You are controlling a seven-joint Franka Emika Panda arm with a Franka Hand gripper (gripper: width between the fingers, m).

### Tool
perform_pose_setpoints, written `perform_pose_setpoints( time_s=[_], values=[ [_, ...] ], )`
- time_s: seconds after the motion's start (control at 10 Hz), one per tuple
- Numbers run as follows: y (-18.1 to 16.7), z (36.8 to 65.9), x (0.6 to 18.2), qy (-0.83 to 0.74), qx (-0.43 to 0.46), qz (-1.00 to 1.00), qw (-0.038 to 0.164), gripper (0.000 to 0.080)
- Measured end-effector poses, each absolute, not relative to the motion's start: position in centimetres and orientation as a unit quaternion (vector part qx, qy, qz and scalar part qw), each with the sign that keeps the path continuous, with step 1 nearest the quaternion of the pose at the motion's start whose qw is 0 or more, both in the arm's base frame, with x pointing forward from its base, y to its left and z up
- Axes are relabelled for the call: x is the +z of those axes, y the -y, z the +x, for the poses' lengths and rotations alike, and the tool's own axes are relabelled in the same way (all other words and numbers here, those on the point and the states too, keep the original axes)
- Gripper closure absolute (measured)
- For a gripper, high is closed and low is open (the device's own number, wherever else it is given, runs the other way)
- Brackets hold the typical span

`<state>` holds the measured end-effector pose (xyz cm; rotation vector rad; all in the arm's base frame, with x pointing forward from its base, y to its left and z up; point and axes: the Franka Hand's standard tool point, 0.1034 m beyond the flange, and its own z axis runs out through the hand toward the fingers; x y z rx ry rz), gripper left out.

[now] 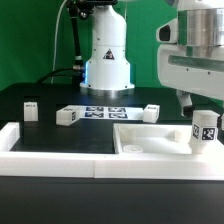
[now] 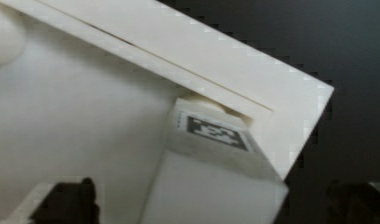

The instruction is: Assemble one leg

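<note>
One leg, a small white post with a square tag, stands upright at the corner of the flat white panel on the exterior view's right. My gripper hangs just above it. In the wrist view the leg lies between my two dark fingers, with a gap on each side, so my gripper is open and holds nothing. The panel's corner fills the wrist view behind the leg. Three more legs lie loose on the black table: one at the left, one left of the middle, one right of the middle.
The marker board lies flat in front of the robot's base. Long white border rails run along the front and left of the table. A green wall stands behind.
</note>
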<state>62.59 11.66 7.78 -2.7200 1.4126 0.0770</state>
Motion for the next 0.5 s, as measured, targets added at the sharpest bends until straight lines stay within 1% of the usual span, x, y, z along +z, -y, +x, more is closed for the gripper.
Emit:
perform_pose_setpoints(
  time_s=[0.2,0.3,0.5],
  values=[
    [-11.52,62.39,7.52,-0.361,0.027,-0.931,0.033,0.0151],
    [-11.53,62.43,7.55,-0.314,0.025,-0.949,0.027,0.0151],
    [-12.04,62.4,7.52,-0.208,0.019,-0.978,0.007,0.0151]
  ],
)
